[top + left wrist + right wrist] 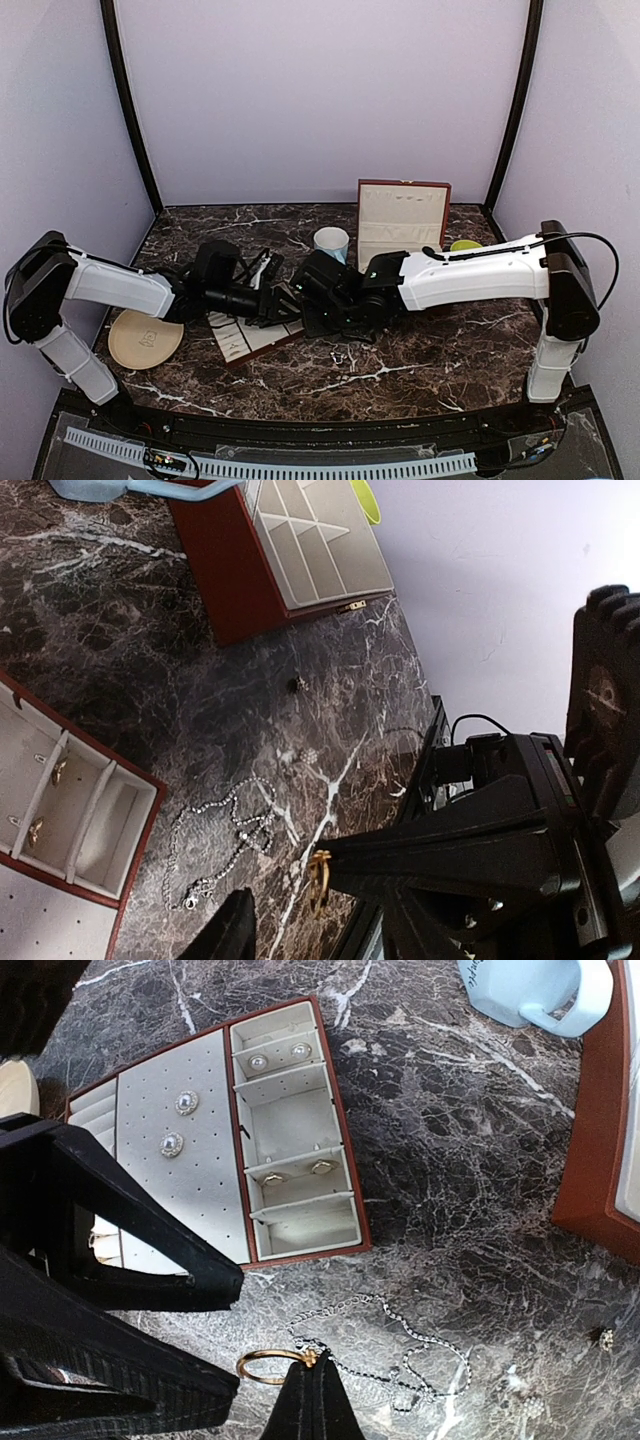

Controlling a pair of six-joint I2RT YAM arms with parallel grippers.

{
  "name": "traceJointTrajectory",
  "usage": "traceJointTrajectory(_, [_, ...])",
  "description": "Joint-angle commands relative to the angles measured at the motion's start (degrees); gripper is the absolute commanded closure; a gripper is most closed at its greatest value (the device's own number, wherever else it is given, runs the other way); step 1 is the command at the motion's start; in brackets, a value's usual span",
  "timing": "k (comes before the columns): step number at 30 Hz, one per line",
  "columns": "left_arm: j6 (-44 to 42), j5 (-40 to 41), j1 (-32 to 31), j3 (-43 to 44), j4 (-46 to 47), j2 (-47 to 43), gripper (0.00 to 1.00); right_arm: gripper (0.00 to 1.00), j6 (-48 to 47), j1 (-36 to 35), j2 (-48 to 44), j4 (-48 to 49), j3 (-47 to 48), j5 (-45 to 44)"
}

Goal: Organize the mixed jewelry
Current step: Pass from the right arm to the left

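The bench [420,372] is dark brown marble veined white. A dotted cream tray [200,1200] has a red-brown rim. The ring [262,1354] is gold, the chain [400,1315] silvery, the mug [530,990] pale blue, the plate [145,340] tan.

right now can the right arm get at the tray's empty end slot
Probably yes: the slot lies uncovered beside the ring in the right jaws; the left arm covers only the tray's other end.

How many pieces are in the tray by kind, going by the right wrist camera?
Pearl-like studs: 2
Round sparkly studs: 2
Gold-toned earrings: 2
Total: 6 in the visible part of the tray; its left end is hidden.
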State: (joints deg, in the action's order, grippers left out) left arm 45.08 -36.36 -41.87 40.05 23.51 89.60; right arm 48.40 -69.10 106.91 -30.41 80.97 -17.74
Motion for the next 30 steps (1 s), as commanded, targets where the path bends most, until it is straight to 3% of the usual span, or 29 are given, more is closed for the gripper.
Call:
traceJointTrajectory(1, [-1.5,-1.1,-0.5,1.2,0.3,0.4,0.56,1.00,-0.3,0.4,-1.5,1.5,-0.1,0.2])
traceJointTrajectory(18, [-1.8,-1.0,-1.4,1.9,-0.2,2.0,0.67,1.00,-0.2,0.5,-1.8,1.9,-0.1,0.8])
traceJointTrajectory(30, [-2.5,-1.1,-1.9,3.3,-0.7,2.9,0.81,1.00,-0.3,0.5,-1.6,2.1,0.0,1.4])
